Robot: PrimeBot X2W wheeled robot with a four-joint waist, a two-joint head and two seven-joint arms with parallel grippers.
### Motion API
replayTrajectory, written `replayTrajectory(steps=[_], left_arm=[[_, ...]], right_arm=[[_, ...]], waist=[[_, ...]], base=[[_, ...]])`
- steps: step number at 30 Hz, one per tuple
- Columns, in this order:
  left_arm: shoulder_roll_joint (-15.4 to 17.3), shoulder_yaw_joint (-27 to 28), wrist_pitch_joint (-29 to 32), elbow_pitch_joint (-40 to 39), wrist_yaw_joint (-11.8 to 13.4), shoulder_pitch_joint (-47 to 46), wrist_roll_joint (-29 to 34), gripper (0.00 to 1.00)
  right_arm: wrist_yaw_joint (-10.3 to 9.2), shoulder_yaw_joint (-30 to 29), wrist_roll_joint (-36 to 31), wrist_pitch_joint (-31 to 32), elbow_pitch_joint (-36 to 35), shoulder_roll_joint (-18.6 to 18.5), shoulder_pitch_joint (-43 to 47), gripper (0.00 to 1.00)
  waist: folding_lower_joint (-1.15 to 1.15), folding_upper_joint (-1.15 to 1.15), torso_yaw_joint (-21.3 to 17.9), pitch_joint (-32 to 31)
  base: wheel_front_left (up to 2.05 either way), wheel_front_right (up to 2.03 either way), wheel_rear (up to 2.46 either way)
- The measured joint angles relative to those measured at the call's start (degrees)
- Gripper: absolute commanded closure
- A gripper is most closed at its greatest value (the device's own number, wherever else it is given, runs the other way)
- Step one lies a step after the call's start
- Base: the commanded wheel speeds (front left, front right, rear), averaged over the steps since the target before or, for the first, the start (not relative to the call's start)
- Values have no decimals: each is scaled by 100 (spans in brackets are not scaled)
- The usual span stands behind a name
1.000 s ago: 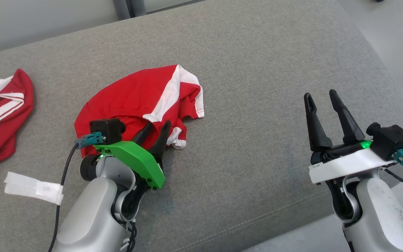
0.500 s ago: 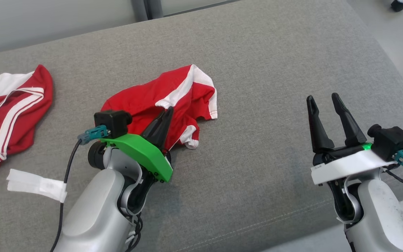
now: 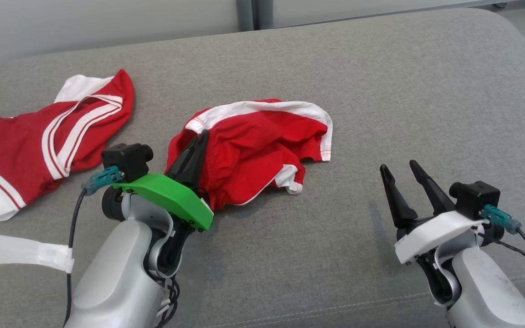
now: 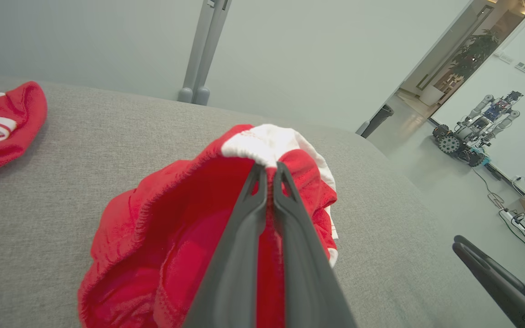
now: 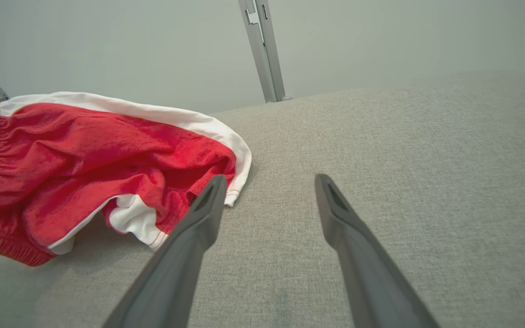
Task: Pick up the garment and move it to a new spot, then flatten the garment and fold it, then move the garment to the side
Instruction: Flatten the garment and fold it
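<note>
Pinching near the waistband, your left end effector (image 3: 202, 135) is clamped shut on the red garment (image 3: 262, 146) mid-sofa (image 3: 404, 91), likely so 1 edge lifts and the rest trails. Possibly only 1 layer is caught. The right end effector (image 3: 398, 166) is spread wide and empty beside it, free for flattening.

Striped red-and-white cloth (image 3: 25, 150) lies on grey cushion (image 3: 381, 91), another robot (image 4: 472, 136) stands far beyond

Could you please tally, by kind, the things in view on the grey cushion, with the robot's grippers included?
Red-and-white garments: 2, the held garment pinched in the shut left gripper, and the other garment lying apart to its left.
White strip: 1.
Grippers: 2, the right gripper open.
Total: 5.
</note>
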Motion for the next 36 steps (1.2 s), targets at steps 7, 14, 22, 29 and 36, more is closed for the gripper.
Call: replayTrajectory(steps=[7,14,22,29,36], left_arm=[[86,172,-112,-65,77,81,0,100],[197,172,-155,-133,87,136,0,100],[193,56,-155,-257,13,132,9,100],[192,58,-179,-266,-10,114,9,100],[200,77,-222,-257,-27,108,9,100]], right_arm=[[0,192,223,76,444,-20,-464,0],[0,408,391,242,1020,-166,-818,0],[0,1113,489,415,1458,-360,-1384,0],[2,1315,601,405,1827,-421,-1708,0],[5,1663,792,365,2068,-426,-1950,61]], waist=[[0,0,421,17],[0,0,721,152],[0,0,982,446],[0,0,1128,634],[0,0,1223,733]], base=[[0,0,0],[0,0,0],[0,0,0],[0,0,0],[0,0,0]])
